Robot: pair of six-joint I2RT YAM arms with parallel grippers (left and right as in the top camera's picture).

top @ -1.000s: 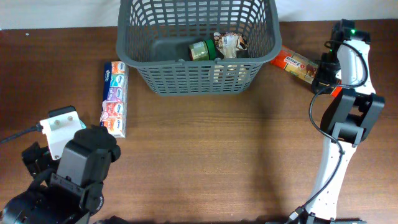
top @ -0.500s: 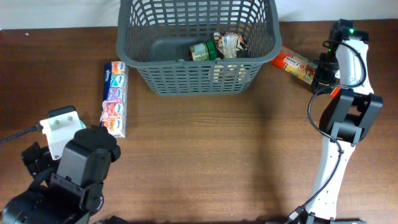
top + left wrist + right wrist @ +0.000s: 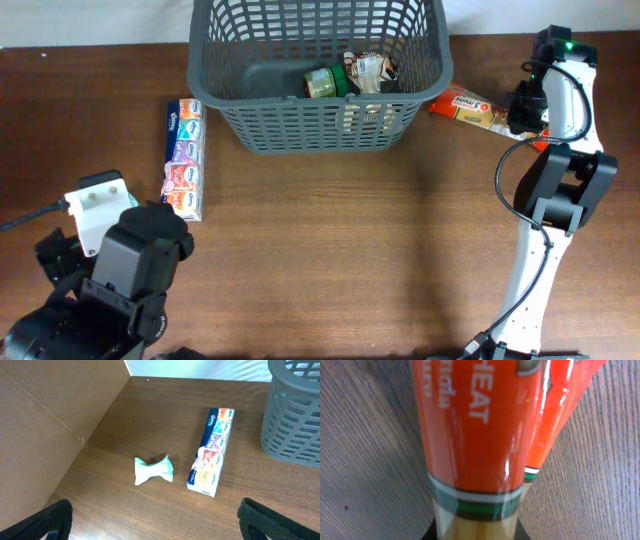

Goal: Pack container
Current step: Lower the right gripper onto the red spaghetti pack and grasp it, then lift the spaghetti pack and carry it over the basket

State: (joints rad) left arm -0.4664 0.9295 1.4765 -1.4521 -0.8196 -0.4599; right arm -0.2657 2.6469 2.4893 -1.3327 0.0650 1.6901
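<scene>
The container (image 3: 320, 125), a large dark grey slotted basket, stands at the table's back middle; its corner shows in the left wrist view (image 3: 295, 410). An orange pasta packet (image 3: 468, 105) lies just right of the container. My right gripper (image 3: 518, 112) is shut on the packet's clear part. The right wrist view is filled by that packet (image 3: 480, 420), with dark jaw tips pressed on both sides of it at my right gripper (image 3: 477, 532). My left gripper (image 3: 155, 520) hangs open over bare wood at the front left, nothing between its fingers.
A green can (image 3: 325, 82) and a crinkled wrapper (image 3: 372, 70) lie in the container. A long tissue pack (image 3: 183, 158) (image 3: 212, 451) lies left of it. A small white-green wrapped item (image 3: 153, 470) sits beside the pack. A brown board (image 3: 45, 425) stands at the left.
My right gripper has closed on the orange packet, and the packet has shifted slightly toward the container. The left arm has not moved.
</scene>
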